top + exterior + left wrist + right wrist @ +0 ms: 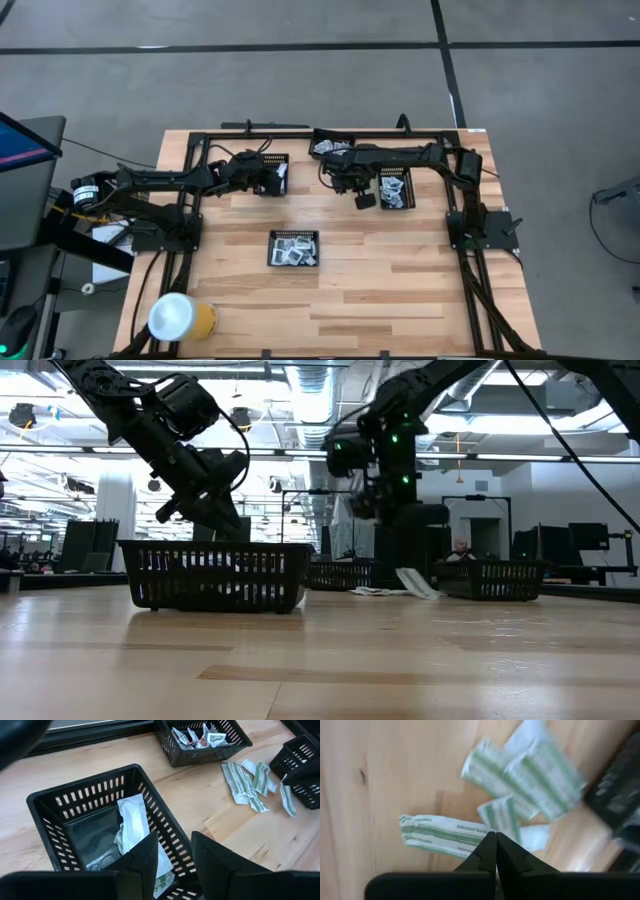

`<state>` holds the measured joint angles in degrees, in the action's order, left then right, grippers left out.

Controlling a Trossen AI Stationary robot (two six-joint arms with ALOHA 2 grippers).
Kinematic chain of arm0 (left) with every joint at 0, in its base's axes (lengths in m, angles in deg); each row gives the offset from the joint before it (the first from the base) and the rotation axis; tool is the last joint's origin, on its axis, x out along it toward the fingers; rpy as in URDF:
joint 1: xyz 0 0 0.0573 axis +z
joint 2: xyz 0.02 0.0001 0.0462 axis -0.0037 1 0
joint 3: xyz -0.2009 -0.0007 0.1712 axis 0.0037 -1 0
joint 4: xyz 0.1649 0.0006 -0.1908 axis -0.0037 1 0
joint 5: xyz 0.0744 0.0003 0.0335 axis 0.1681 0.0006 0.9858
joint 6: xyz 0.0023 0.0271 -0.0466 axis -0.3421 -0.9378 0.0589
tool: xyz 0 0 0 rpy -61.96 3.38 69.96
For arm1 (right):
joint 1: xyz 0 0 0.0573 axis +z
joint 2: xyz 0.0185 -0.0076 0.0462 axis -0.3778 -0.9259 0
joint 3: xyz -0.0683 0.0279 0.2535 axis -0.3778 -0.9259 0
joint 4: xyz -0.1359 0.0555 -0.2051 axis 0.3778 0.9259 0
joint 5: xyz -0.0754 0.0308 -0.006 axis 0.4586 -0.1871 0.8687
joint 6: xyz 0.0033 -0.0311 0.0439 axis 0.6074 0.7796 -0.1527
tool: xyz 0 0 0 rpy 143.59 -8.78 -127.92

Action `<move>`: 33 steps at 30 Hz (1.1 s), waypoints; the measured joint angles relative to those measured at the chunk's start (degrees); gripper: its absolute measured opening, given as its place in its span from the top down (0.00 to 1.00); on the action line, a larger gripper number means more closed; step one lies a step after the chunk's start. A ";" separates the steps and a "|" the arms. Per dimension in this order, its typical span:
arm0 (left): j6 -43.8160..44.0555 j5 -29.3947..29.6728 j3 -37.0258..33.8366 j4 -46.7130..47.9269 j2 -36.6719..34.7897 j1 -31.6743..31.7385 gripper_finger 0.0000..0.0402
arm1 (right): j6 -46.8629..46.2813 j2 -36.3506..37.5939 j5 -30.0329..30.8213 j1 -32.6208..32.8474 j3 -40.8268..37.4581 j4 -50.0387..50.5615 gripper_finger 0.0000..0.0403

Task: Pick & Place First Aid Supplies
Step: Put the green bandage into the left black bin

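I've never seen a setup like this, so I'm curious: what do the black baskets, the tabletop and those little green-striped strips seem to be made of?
The black slotted basket looks like moulded plastic: rigid ribs, dull sheen. The pale striped tabletop looks like smooth finished wood, with visible grain and plank seams. The slim green-and-white strips seem to be paper or thin film wrappers, since they lie flat and crinkled; which one is hard to tell.

Even overhead light, right wrist view blurred

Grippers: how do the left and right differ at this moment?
The left gripper is open above a tray holding a white packet; the right gripper is shut, over loose green-striped strips on the bare table. Whether it grips one is unclear. Both have dark fingers.
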<state>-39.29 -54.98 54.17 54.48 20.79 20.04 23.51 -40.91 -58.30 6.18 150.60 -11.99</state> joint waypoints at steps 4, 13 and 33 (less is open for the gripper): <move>0.00 -1.10 -0.02 0.00 0.00 -0.13 0.71 | -0.02 0.00 -0.35 0.79 3.94 1.01 1.00; 0.20 -6.49 -0.02 -0.48 0.00 -0.13 0.71 | -0.02 0.02 -0.36 2.27 13.32 2.76 1.00; 0.22 -13.70 -0.02 -2.16 -0.02 -0.16 0.71 | -2.82 0.09 -5.57 4.71 17.71 3.29 0.96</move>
<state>-39.07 -68.68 54.14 52.32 20.77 19.88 20.69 -40.82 -63.87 10.89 168.31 -8.70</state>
